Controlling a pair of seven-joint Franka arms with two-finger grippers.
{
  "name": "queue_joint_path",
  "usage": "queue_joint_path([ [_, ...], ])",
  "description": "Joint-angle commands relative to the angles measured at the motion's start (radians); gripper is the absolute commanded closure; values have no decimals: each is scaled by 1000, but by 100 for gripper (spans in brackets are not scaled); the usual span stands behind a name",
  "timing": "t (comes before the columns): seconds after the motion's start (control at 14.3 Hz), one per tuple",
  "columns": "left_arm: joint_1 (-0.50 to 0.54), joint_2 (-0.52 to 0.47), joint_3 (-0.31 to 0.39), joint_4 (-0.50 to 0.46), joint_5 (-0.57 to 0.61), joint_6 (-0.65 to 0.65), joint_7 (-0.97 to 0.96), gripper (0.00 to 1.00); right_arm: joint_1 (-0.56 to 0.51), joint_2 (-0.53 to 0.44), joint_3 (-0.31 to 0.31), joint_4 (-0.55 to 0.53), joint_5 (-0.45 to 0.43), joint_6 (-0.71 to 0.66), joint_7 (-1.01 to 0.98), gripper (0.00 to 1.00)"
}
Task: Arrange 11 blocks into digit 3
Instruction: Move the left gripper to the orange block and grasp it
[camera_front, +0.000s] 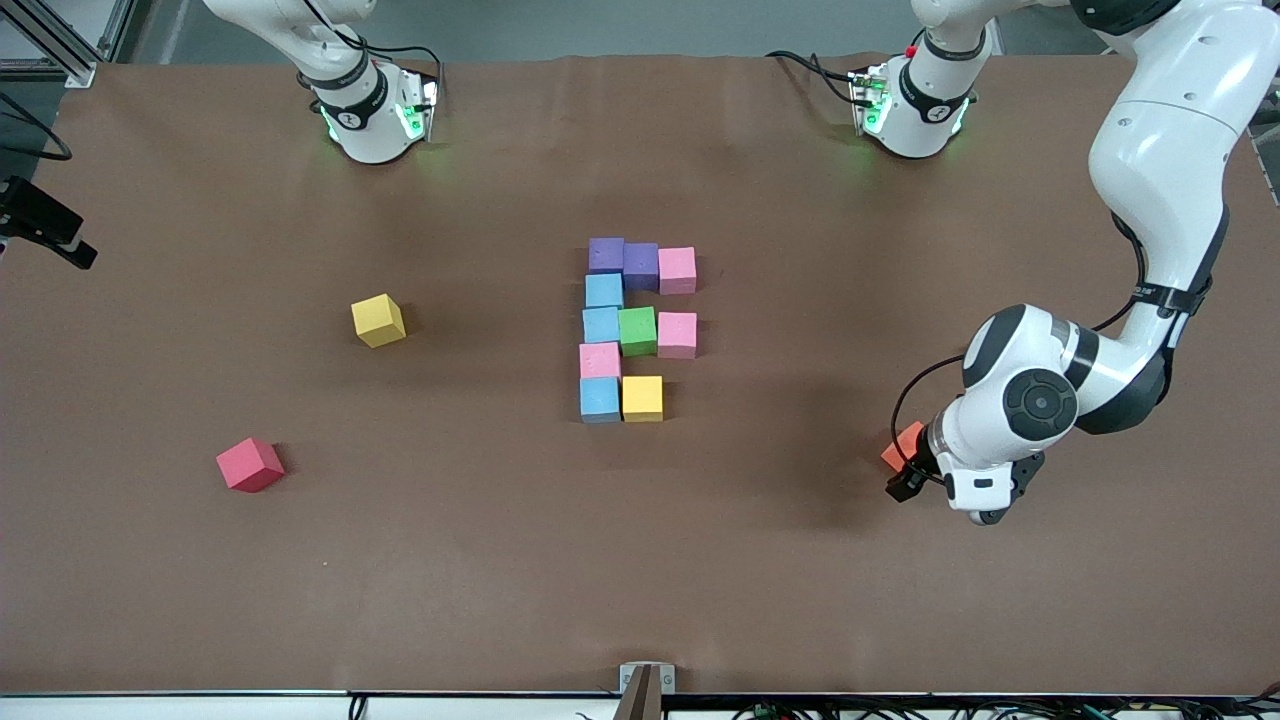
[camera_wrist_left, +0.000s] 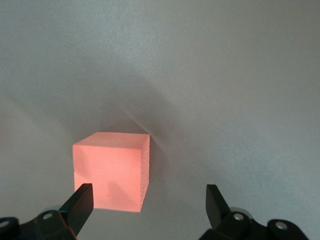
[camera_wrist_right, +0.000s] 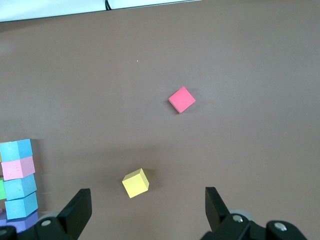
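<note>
Ten blocks lie joined mid-table as a partial digit 3 (camera_front: 637, 330): two purple (camera_front: 622, 260) and a pink one (camera_front: 677, 270) farthest from the front camera, then blue, green and pink cubes, with a blue (camera_front: 600, 398) and an orange-yellow cube (camera_front: 642, 397) nearest it. An orange-red cube (camera_front: 905, 445) (camera_wrist_left: 111, 172) sits toward the left arm's end. My left gripper (camera_wrist_left: 148, 192) is open low over the table beside this cube, which lies off-centre by one finger (camera_wrist_left: 82, 200). My right gripper (camera_wrist_right: 148, 195) hangs open, high over the table and empty.
A loose yellow cube (camera_front: 378, 320) (camera_wrist_right: 135, 183) and a red cube (camera_front: 250, 465) (camera_wrist_right: 181, 99) lie toward the right arm's end, the red one nearer the front camera. The left arm's wrist (camera_front: 1030, 385) hangs above the table beside the orange-red cube.
</note>
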Motion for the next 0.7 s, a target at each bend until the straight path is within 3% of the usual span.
queue_joint_path([
  [0.0, 29, -9, -8, -32, 19, 20, 29, 1, -6, 10, 2, 20, 0, -5, 0, 0],
  [0.63, 57, 2, 1, -70, 23, 32, 124, 1, -4, 10, 2, 20, 0, -5, -2, 0],
])
